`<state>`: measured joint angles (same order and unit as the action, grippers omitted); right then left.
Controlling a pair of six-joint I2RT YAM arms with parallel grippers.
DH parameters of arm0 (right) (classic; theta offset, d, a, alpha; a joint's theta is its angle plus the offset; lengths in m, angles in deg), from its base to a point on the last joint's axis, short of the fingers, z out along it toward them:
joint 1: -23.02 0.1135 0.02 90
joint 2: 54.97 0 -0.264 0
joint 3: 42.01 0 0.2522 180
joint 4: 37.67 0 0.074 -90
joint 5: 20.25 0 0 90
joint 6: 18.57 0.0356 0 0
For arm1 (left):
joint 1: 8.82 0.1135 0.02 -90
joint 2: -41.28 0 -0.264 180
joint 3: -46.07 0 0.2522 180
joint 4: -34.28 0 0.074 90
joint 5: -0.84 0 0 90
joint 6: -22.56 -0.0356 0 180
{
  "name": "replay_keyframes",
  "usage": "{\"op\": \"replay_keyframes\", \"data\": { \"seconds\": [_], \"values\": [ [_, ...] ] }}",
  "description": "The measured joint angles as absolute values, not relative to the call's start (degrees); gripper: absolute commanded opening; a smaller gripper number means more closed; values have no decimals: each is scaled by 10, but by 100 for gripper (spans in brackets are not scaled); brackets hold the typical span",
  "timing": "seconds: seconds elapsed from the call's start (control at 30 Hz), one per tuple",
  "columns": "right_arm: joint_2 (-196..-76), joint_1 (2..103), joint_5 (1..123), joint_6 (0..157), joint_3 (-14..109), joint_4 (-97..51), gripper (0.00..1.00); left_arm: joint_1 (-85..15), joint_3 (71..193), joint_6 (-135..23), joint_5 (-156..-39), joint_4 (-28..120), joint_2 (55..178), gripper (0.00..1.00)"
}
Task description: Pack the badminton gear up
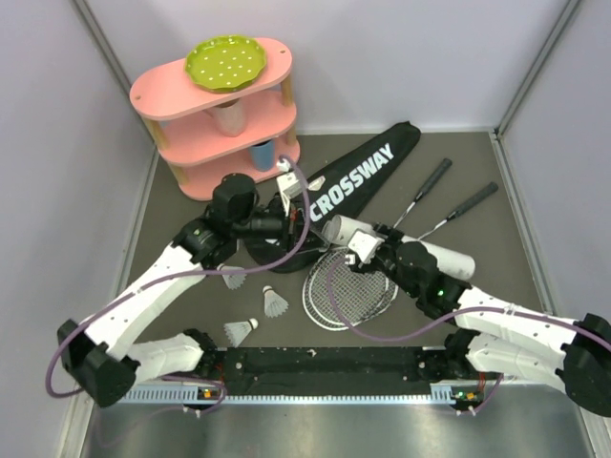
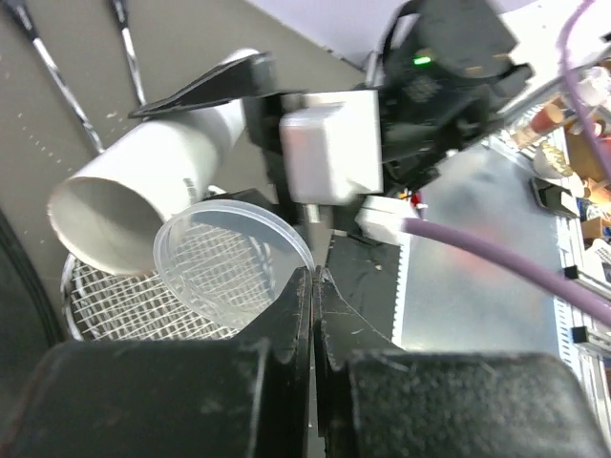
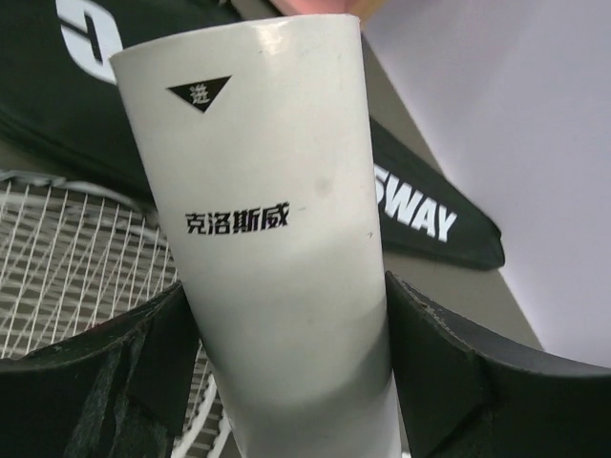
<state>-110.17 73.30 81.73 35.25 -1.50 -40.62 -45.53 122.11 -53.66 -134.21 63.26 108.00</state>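
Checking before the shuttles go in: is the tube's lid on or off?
Off: the left gripper pinches the clear lid by its edge, off the tube, which the right gripper clamps.

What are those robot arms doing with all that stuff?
The right gripper holds the white tube. The left gripper pinches a clear lid by the tube's open end. Three shuttlecocks, two rackets and the bag lie on the table, not yet packed.

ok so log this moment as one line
left gripper: shut on clear lid | right gripper: shut on white tube, mouth open beside lid | shuttlecocks: three loose on table | rackets: outside bag
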Motion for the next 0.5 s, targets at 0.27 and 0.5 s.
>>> {"op": "replay_keyframes", "data": {
  "seconds": [0.27, 0.5],
  "values": [
    [-1073, 723, 860, 381, -57, -398, 27, -461, 1208, -487, -1229, 670, 942, 0],
    [-1037, 723, 894, 441, -40, -358, 27, -444, 1211, -412, -902, 826, 895, 0]
  ]
}}
